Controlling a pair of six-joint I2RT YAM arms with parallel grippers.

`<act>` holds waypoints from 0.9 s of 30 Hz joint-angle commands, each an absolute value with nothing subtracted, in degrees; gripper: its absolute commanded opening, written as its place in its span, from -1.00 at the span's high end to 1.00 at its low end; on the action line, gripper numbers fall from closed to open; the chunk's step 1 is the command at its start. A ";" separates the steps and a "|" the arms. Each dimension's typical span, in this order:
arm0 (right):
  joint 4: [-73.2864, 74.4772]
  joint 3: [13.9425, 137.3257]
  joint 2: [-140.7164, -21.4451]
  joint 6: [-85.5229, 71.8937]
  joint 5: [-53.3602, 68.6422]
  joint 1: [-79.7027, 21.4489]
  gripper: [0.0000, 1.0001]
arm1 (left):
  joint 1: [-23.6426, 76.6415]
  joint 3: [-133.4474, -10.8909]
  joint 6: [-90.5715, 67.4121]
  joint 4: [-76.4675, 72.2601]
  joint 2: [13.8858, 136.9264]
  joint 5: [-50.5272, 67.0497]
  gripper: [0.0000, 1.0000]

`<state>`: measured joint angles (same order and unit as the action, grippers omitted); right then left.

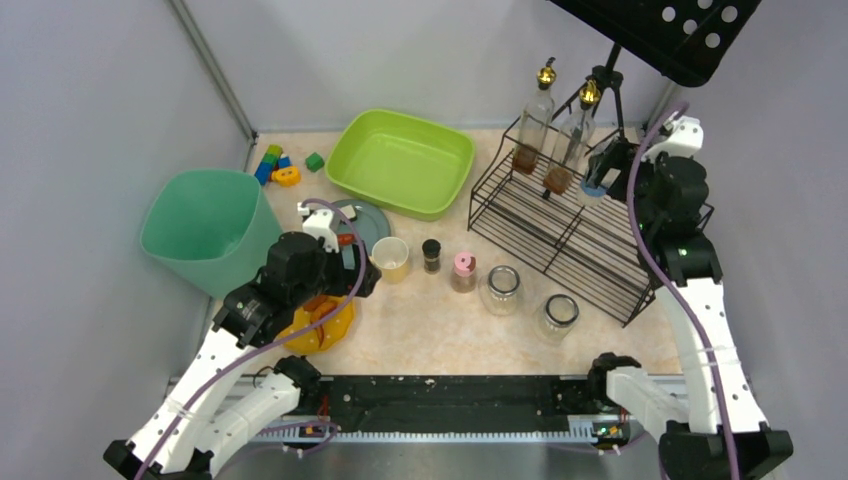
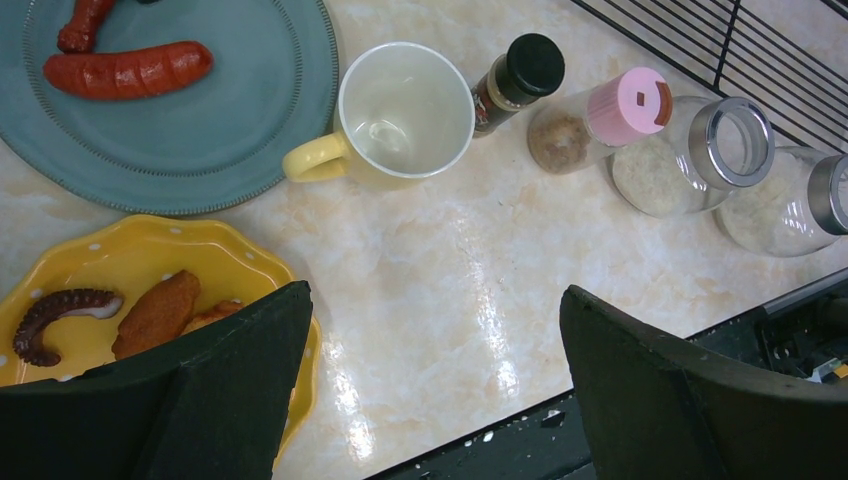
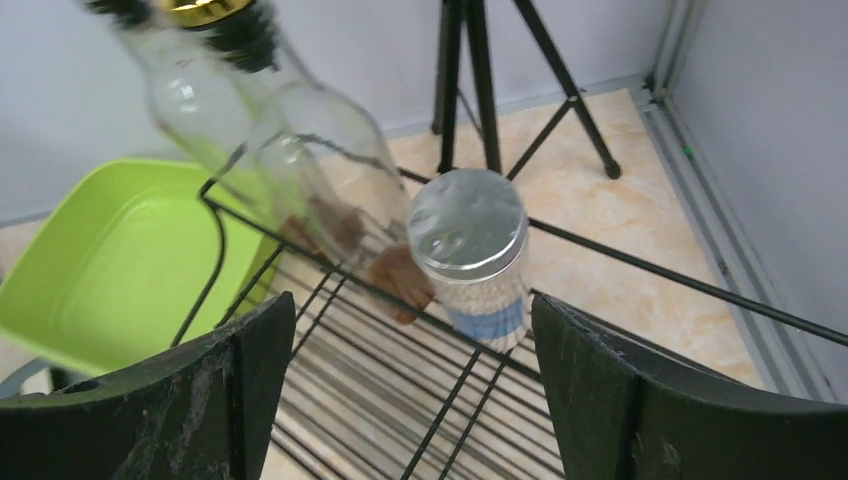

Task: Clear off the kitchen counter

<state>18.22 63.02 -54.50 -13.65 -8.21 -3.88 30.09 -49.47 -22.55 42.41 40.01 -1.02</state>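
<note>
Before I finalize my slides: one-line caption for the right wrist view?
Open right gripper facing a silver-lidded jar on the wire rack beside glass bottles.

Pretty clearly a robot lab test cell dressed up as a kitchen, not anyone's actual home. Plain grey walls (image 1: 100, 90) box in a small stone-pattern table (image 1: 430, 335), and a left arm (image 1: 215, 375) and right arm (image 1: 705, 330) are bolted at a black rail (image 1: 450, 395) along its near edge. A tripod (image 3: 480, 80) stands in the back corner. The kitchen side is a wire rack (image 1: 560, 235) with oil bottles (image 1: 537, 115), spice jars (image 1: 463, 272), a mug (image 2: 405, 110), a blue plate (image 2: 250, 140), and some toy blocks (image 1: 272, 165).
</note>
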 commanded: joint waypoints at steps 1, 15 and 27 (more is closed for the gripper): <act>22.90 66.13 -50.49 -13.96 3.00 -3.29 -0.70 | 29.79 -48.96 -22.15 40.00 40.04 -0.27 -0.97; 27.66 60.43 -50.99 -14.62 9.91 -23.41 -0.67 | 29.79 -48.56 -21.33 38.88 41.40 5.16 -0.98; 27.02 48.04 -50.11 -17.81 0.72 -34.63 -0.64 | 29.77 -48.79 -21.79 38.27 44.68 10.06 -0.98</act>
